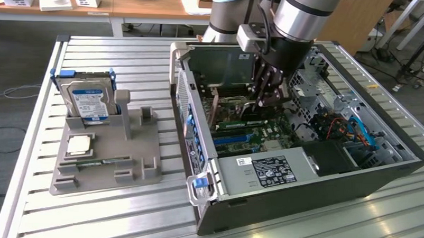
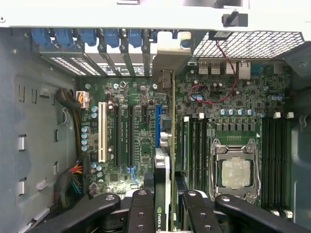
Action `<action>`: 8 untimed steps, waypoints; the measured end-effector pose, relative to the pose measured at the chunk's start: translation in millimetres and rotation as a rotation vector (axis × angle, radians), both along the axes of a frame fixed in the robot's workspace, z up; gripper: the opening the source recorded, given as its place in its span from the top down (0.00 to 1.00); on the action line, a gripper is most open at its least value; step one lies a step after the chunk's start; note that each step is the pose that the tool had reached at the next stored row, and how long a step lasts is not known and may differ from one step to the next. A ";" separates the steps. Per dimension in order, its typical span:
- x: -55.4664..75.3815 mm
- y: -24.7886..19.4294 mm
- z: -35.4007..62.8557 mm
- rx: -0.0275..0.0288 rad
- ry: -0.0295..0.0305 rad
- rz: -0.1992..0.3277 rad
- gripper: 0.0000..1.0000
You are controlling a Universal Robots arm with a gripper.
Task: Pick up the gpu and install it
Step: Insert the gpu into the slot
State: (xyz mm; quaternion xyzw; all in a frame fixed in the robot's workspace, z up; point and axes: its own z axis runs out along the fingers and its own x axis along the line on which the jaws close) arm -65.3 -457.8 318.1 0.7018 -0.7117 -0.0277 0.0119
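In the wrist view, the gripper (image 2: 166,196) is seen pinched on the gpu (image 2: 173,121). Its black fingers (image 2: 141,213) are pressed against either face of the card, and a green-lettered label is caught between them. The card is viewed edge-on, standing upright over the motherboard (image 2: 136,141). It is placed just beside a blue expansion slot (image 2: 158,124), between that slot and the memory slots (image 2: 194,145). Its silver bracket (image 2: 167,60) is pointed at the row of blue slot latches (image 2: 87,36) along the case's rear wall. The CPU socket (image 2: 236,170) is found well apart, beyond the memory slots. Whether the card's contact edge has entered a slot cannot be told.

In the exterior view, the arm is found reaching down into the open computer case (image 1: 301,199) in the upper middle of the frame, with the gripper sunk among the boards. On the exterior view's left, a hard drive (image 1: 89,100) is stood in a grey holder (image 1: 136,164) on the slatted table (image 1: 88,215), well apart from the case.

The pick-up is judged done and the installing step is judged to be in hand, since the card is gripped over the slots. Seating is judged to call for three things:
- The card's edge must be squared with the slot along its whole length.
- The bracket must be matched to a rear opening.
- The press must be straight and even, because a tilt could jam the connector or scrape neighbouring parts.
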 end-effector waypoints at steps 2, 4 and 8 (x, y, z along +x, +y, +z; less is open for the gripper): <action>-0.1 0.0 -2.0 0.0000 0.0000 0.001 0.73; -0.2 -0.1 -4.0 0.0000 0.0000 0.002 0.73; -0.3 0.0 -8.5 0.0001 0.0000 0.004 0.73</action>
